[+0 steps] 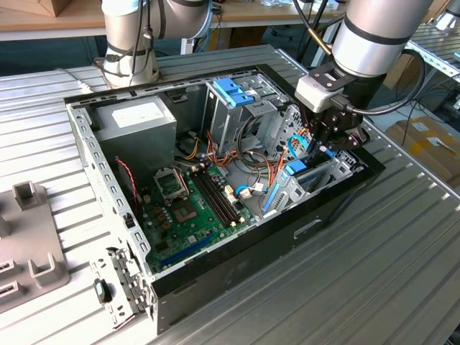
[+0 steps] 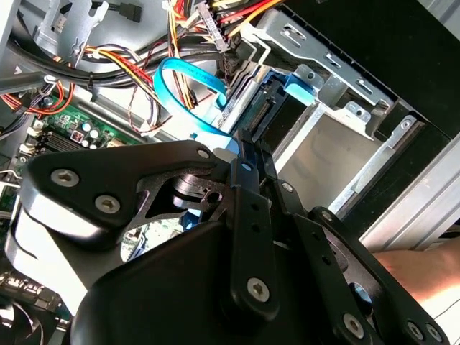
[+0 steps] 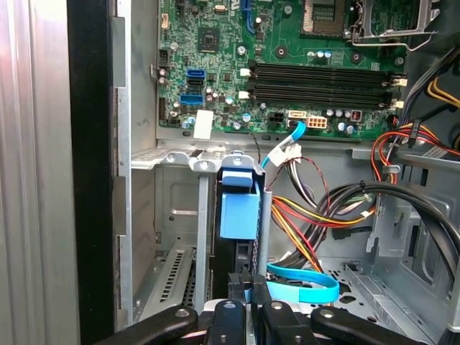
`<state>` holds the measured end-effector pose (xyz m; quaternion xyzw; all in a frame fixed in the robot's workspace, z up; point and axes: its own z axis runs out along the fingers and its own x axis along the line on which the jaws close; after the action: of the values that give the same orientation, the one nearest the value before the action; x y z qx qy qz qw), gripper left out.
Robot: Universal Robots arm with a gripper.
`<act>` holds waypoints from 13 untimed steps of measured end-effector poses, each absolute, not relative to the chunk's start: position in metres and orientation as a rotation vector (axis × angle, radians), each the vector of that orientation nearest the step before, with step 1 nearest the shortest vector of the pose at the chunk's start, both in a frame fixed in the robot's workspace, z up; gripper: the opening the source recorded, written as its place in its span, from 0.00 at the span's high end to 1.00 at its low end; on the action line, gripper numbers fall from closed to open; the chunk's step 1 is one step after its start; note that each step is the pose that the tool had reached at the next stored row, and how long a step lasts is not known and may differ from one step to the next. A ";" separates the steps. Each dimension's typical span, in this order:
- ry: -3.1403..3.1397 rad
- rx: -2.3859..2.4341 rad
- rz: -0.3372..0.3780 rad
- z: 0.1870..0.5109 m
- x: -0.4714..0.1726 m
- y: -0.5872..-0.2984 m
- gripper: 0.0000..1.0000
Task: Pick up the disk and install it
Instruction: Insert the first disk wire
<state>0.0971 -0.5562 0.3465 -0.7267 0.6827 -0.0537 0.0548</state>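
Gripper (image 1: 318,146), right of centre in the exterior view, pinches the disk (image 3: 239,208). The disk stands on edge in the metal bay (image 3: 180,162) of the open computer case (image 1: 237,251). Motherboard (image 1: 188,208) alongside. Wire bundle (image 3: 316,215) and blue cable (image 3: 305,291) crowd close beside the disk.
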 end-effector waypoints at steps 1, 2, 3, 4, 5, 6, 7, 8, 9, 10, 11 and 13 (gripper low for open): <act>2.073 -2.206 -0.163 0.346 0.097 -0.556 0.84; 2.073 -2.206 -0.162 0.346 0.097 -0.556 0.84; 2.072 -2.206 -0.161 0.345 0.097 -0.556 0.84; 2.072 -2.206 -0.161 0.345 0.097 -0.556 0.84; 2.072 -2.206 -0.161 0.345 0.097 -0.556 0.84; 2.072 -2.206 -0.161 0.345 0.097 -0.556 0.84; 2.072 -2.206 -0.161 0.345 0.097 -0.556 0.84; 2.072 -2.206 -0.161 0.345 0.097 -0.556 0.84; 2.072 -2.205 -0.161 0.344 0.097 -0.556 0.84; 2.072 -2.205 -0.160 0.344 0.097 -0.556 0.84; 2.072 -2.205 -0.161 0.343 0.097 -0.556 0.84; 2.072 -2.206 -0.161 0.343 0.097 -0.556 0.84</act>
<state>0.0971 -0.5562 0.3426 -0.7267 0.6827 -0.0531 0.0553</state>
